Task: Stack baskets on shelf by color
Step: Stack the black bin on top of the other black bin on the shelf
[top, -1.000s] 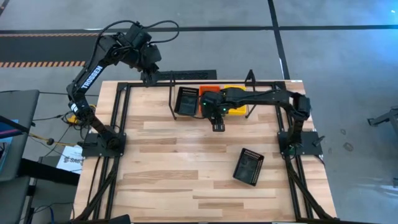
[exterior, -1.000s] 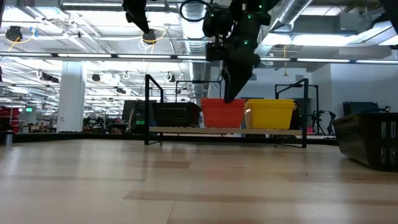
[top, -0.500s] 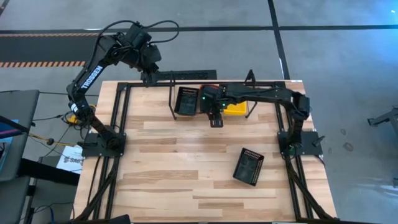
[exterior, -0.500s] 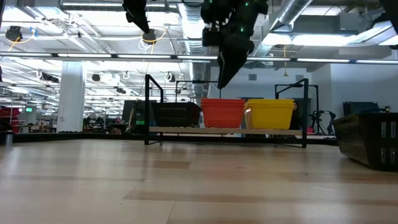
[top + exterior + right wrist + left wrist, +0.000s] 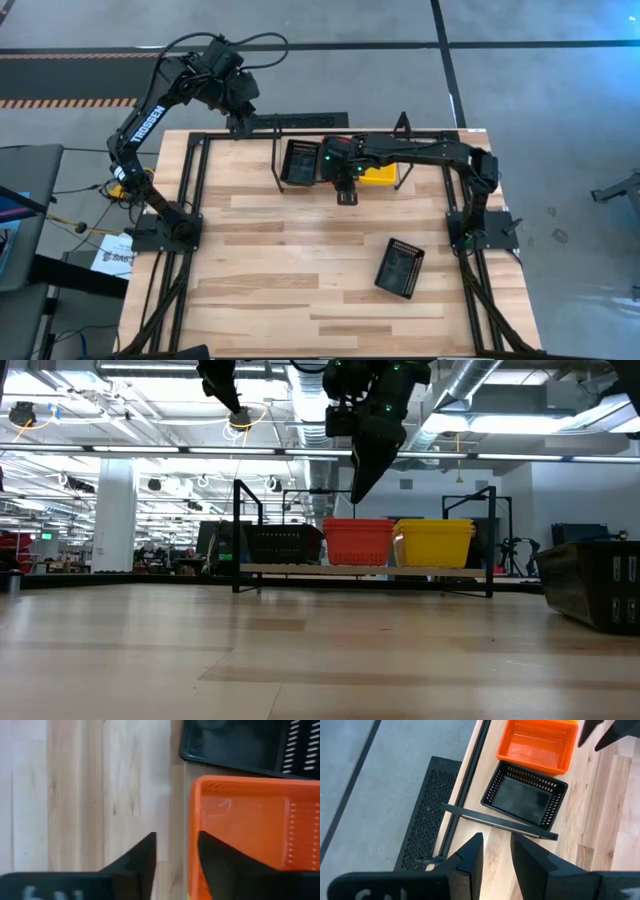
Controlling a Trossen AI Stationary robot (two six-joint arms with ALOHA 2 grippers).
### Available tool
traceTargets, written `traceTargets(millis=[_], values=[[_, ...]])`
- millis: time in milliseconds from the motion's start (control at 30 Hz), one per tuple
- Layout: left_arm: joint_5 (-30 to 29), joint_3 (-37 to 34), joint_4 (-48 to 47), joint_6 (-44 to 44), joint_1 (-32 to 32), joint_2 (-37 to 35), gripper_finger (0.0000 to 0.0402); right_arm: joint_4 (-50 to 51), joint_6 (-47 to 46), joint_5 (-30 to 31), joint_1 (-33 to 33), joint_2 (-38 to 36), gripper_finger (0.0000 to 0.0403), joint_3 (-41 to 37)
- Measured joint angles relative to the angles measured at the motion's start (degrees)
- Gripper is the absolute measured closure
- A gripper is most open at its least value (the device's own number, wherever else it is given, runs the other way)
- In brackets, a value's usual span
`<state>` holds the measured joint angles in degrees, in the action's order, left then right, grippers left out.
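Three baskets stand side by side on the shelf [image 5: 240, 535] at the table's far edge: black [image 5: 299, 163], red-orange [image 5: 358, 542] and yellow [image 5: 382, 176]. In the high view my right arm covers most of the red-orange one. My right gripper [image 5: 175, 851] hangs open above the near rim of the red-orange basket [image 5: 250, 835], clear of it, fingers pointing down. Another black basket [image 5: 400, 267] lies loose on the table's near right. My left gripper [image 5: 495, 847] is raised over the far left corner, slightly open and empty.
A black tube frame [image 5: 195, 190] edges the table on the left, right and far sides. Bare wood lies between the shelf and the loose black basket. A black perforated panel [image 5: 427, 820] lies on the floor beyond the table's far edge.
My right gripper has risen from in front of the red-orange basket to well above its rim and shifted slightly toward the table's left. The baskets have stayed in place.
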<state>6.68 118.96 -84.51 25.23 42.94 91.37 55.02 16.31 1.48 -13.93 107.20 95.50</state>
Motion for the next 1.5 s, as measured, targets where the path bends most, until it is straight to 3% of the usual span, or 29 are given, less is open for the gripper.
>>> traceTargets(millis=[200,267,467,867,933,1333,1500], values=[[-0.02,0.0,0.0,0.02,0.0,0.0,0.0315,1.66,-0.33,-0.61,1.81,0.0,0.0369,0.0],[-0.02,0.0,0.0,0.02,0.0,0.0,0.0315,1.51,0.04,-1.93,2.27,0.0,0.039,0.0],[-0.02,0.0,0.0,-0.35,0.0,0.0,0.0315,0.79,-2.24,-2.47,3.54,0.0,0.0398,0.0],[-0.02,0.0,-0.02,0.14,0.0,0.0,0.0315,29.58,-16.72,-1.05,7.7,-1.06,0.04,-0.15],[-0.01,0.0,-0.02,0.16,0.0,0.0,0.0315,32.3,-19.99,1.69,9.26,-2.76,0.04,-1.15],[0.0,0.0,0.61,2.14,0.0,0.0,0.0315,27.73,-58.8,5.05,19.27,-30.48,0.04,-18.6],[0.02,0.0,1.33,2.09,0.0,0.0,0.0315,22.95,-65.57,4.97,24.29,-36.62,0.0393,-24.05]])
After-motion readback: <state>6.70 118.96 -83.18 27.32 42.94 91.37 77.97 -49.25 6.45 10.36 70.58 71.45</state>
